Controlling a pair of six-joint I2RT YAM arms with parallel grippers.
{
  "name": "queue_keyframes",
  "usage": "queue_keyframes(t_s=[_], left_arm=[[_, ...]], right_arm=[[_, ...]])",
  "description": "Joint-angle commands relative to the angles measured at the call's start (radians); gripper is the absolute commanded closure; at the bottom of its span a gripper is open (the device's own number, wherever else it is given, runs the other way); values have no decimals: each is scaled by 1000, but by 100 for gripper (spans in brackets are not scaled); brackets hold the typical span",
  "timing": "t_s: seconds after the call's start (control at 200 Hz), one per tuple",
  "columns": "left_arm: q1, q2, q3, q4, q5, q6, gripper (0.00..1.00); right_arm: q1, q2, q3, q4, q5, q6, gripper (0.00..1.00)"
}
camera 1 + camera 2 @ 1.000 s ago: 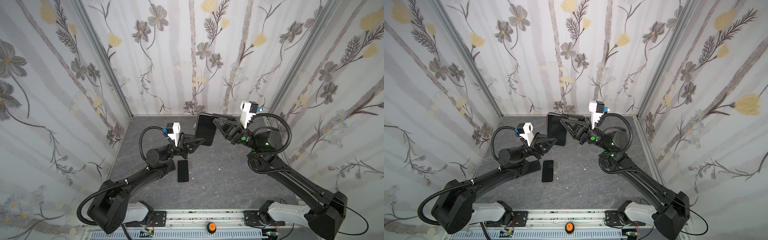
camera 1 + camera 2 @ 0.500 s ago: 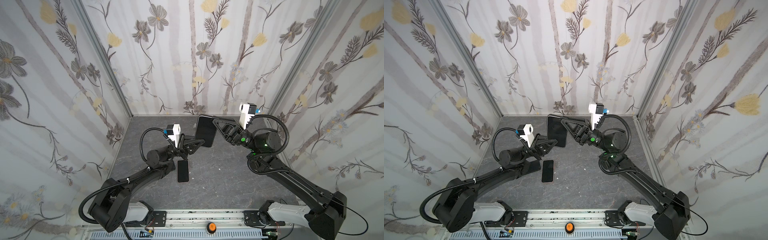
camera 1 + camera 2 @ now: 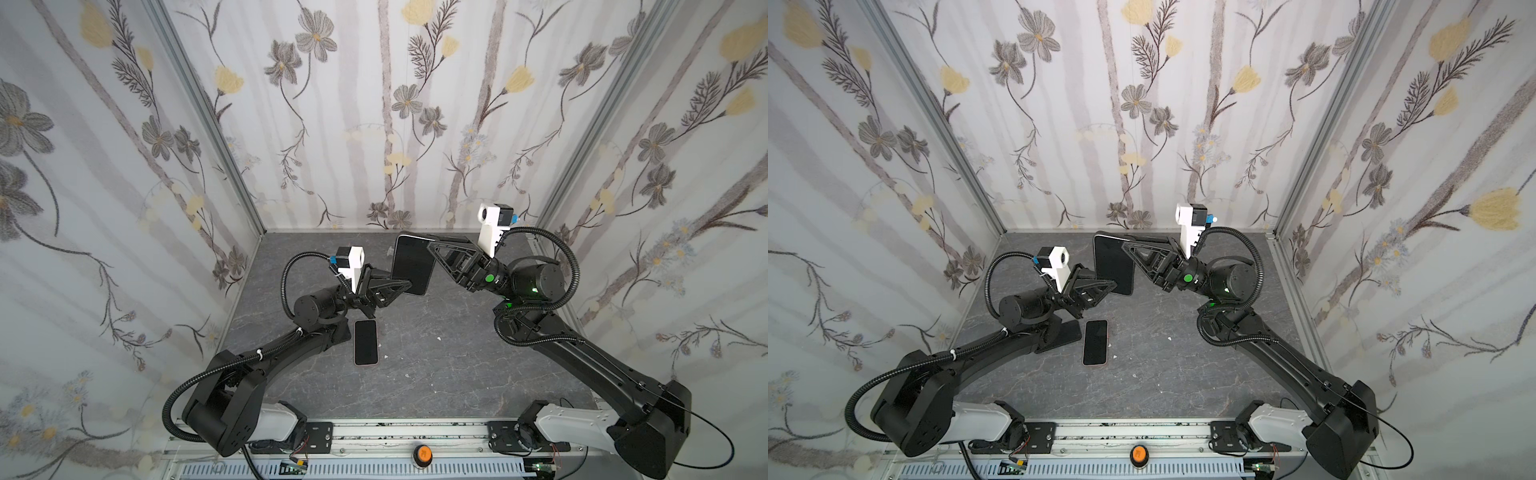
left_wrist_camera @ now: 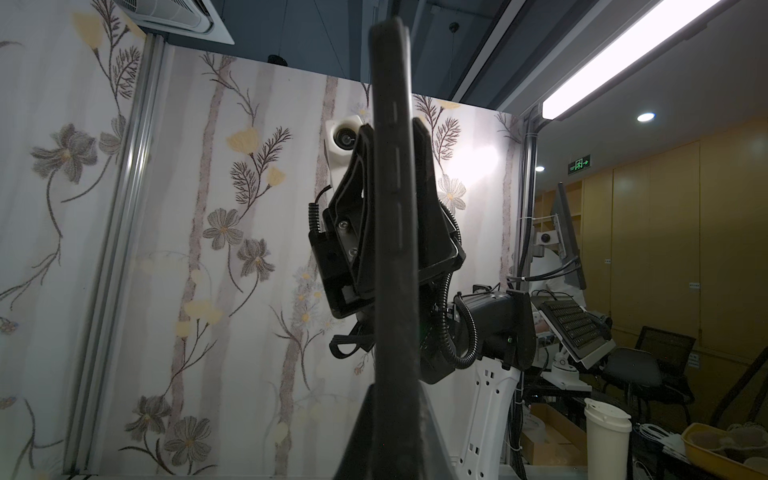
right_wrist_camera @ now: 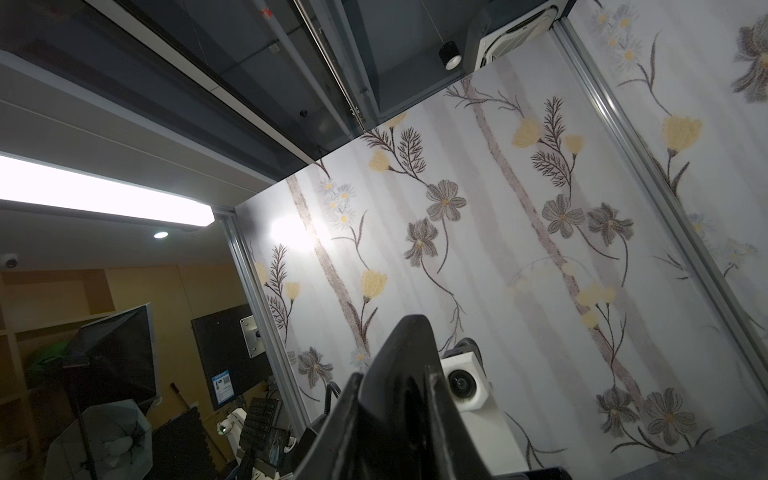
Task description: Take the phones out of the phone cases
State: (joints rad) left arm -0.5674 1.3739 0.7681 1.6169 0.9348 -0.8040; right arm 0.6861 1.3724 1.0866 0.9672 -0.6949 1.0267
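- Booth walls point(image 3: 374, 104) papered w/ flowers; grey marbled bench point(image 3: 436, 374) below.
- In air, mid-rear, upright: black slab point(image 3: 411, 266), thin edge w/ button slots. Phone or case, cannot tell.
- L claw point(image 3: 405, 286) pinching slab's lower edge.
- R claw point(image 3: 431, 248) clamped on upper part, fingers point(image 4: 426, 174) against both faces.
- Phone point(image 3: 365, 342) flat on bench, screen up, pinkish rim, under L claw, apart from slab.

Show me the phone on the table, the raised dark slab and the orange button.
phone point(image 3: 365, 341): in a top view, screen centre.
dark slab point(image 3: 412, 262): in a top view, face centre.
orange button point(image 3: 422, 451): in a top view, its cap.
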Motion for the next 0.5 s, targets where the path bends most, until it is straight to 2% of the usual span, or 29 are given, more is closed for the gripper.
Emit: queue_keyframes(t_s=[0.0,0.175,0.27,0.375,0.495], left_arm=[[11,12,11,133,119,-27,100],[39,3,2,139,112,-30,100],[53,-6,-10,140,95,-29,100],[63,-18,-23,139,66,-26,100],[67,-27,-29,140,10,-28,100]], right_arm=[[-3,2,16,69,-110,82,73],[-27,-17,2,51,-130,66,60],[-50,-58,-22,-30,-97,-8,46],[-64,-120,-37,-213,-28,-201,31],[-65,-179,-68,-365,71,-382,24]])
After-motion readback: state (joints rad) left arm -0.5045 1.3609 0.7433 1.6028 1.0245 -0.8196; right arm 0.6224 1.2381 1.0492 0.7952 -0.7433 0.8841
